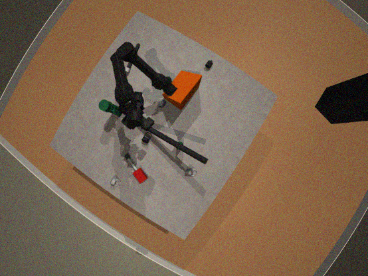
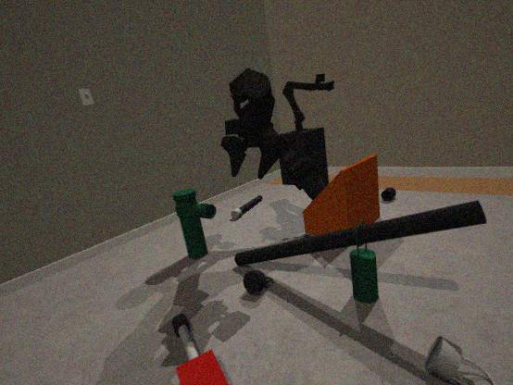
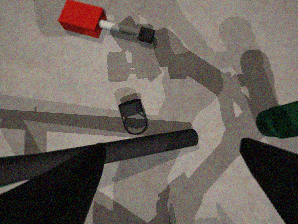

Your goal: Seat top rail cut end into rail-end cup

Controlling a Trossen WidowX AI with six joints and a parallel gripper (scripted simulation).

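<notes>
Wide apart stand the fingers of the gripper (image 1: 137, 125) (image 2: 245, 177) (image 3: 172, 145), with nothing held between them; in the exterior view it is seen raised above the mat. The rail is not touched. The black rail (image 1: 179, 144) (image 2: 417, 223) (image 3: 150, 145), a long, smooth, round bar, is carried at a slant through the thin wire loop of the short green post (image 2: 365, 276). Its lower end is left outside the cup (image 2: 206, 211), a dark, round-mouthed piece borne on the side of the big green post (image 1: 109, 106) (image 2: 194, 238) (image 3: 279, 120) near the cap; a gap is seen between them. The big post stands upright.

Near the rail's lower end, a black cylindrical fitting with a wire loop (image 1: 146, 138) (image 2: 255, 282) (image 3: 132, 109) is seen on the mat. Beyond the rail, a flat-faced orange block (image 1: 183, 87) (image 2: 344, 199) is set, its top sloped. A boxy red mallet head (image 1: 140, 176) (image 2: 202, 368) (image 3: 82, 18) is joined to a pale, dark-tipped handle (image 1: 132, 163) (image 2: 187, 340) (image 3: 120, 28). All are borne by a mottled grey mat (image 1: 226, 99) (image 2: 60, 324) (image 3: 17, 75).
</notes>
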